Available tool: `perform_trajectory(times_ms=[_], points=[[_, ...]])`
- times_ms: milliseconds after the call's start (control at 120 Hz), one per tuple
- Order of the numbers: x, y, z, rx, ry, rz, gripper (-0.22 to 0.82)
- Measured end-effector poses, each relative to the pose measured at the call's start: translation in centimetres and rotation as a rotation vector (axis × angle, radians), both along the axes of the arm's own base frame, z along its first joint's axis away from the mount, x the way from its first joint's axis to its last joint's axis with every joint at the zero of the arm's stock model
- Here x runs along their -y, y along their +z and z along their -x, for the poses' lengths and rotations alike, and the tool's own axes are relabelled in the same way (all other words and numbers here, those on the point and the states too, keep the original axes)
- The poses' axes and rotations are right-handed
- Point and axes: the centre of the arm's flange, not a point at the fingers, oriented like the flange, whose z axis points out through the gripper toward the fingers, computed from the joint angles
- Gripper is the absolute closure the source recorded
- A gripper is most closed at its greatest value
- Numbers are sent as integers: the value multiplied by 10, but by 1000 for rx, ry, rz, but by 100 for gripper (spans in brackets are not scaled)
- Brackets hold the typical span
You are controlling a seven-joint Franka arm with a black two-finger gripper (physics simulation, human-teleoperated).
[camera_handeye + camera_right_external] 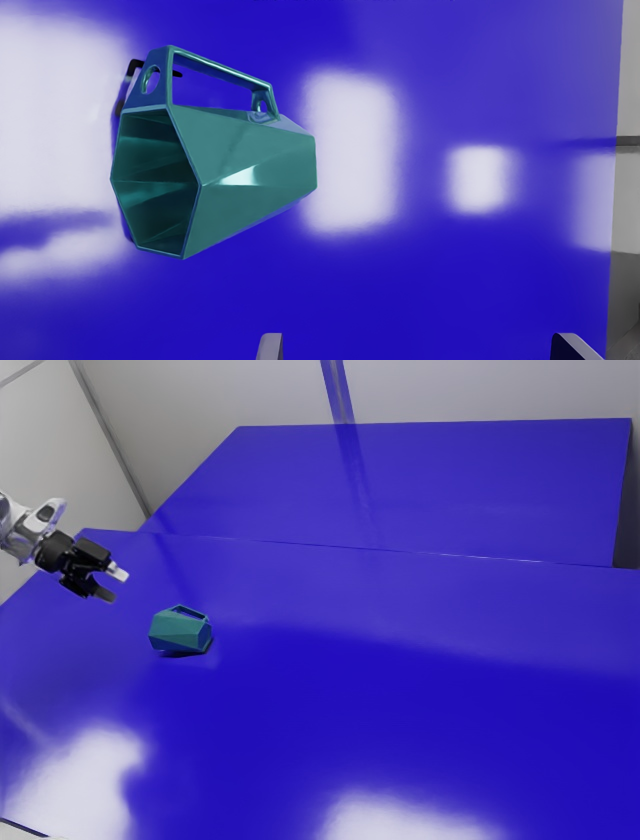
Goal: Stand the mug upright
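My open black gripper [112, 586] at the exterior view's left, fingers spread wide, the teal mug [180, 630] lying tipped on its side on the glossy blue table [400, 710], left of centre, lower in that frame than my fingertips, apart from them, its faceted mouth [155, 180] and angular handle [225, 69] exposed

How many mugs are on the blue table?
1. The teal mug lies on its side on the blue table, in front of the open gripper.
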Motion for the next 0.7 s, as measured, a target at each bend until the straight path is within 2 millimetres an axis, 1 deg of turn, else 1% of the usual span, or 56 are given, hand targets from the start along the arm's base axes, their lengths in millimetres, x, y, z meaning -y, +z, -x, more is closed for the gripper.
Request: perform_trajectory(times_ms=[142,250,558,700], points=[[-6,-35,-5,43,-25,63,2],[-9,-52,-7,73,-40,84,2],[-17,-88,-16,126,-61,110,2],[-21,-98,-21,125,-57,115,2]])
